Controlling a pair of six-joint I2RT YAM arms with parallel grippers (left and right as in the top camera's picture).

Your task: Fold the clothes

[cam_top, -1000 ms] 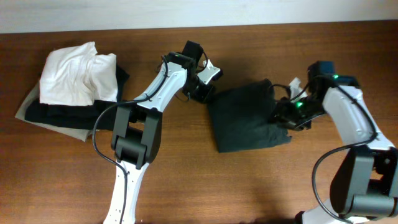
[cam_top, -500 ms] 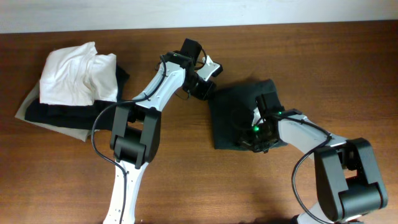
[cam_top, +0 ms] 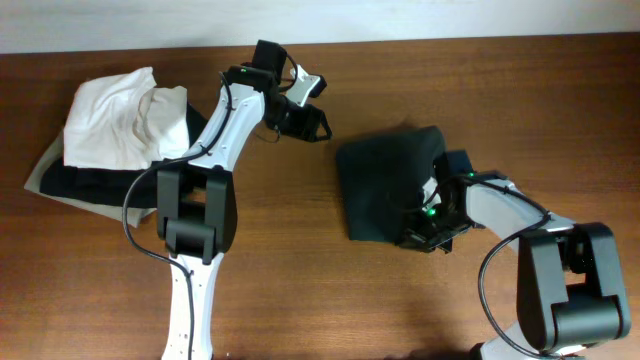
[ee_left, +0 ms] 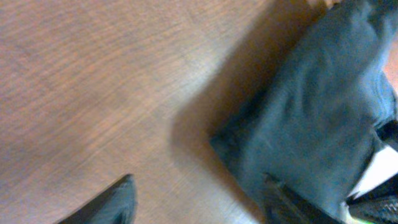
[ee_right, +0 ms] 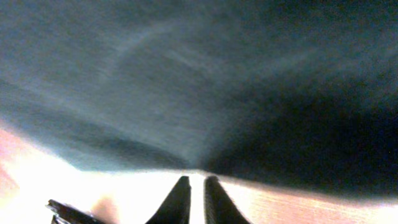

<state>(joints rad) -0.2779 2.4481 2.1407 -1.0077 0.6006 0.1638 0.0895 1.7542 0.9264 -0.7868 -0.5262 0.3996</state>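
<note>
Currently the T-shirt (cam_top: 385, 195) lies on the table (cam_top: 300, 290) as a compact folded block.

**Gripper state**
- The right gripper (ee_right: 194, 184) sits at the shirt's lower right edge. Its fingers are nearly pressed together, and no cloth is visible between them.
- The left gripper (cam_top: 316, 126) hangs to the shirt's upper left, apart from it, spread wide and empty.

**Hazards (judged, not observed)**
- A sideways push from the right gripper could bunch the edge or open the fold.
- Nothing pins the shirt's left side, so the whole block may slide on the smooth wood.

**Count**
- One T-shirt.
- Two grippers.
- Well to the shirt's left, one white garment (cam_top: 110, 125) on one beige cloth (cam_top: 45, 172), with a dark layer between them.
</note>
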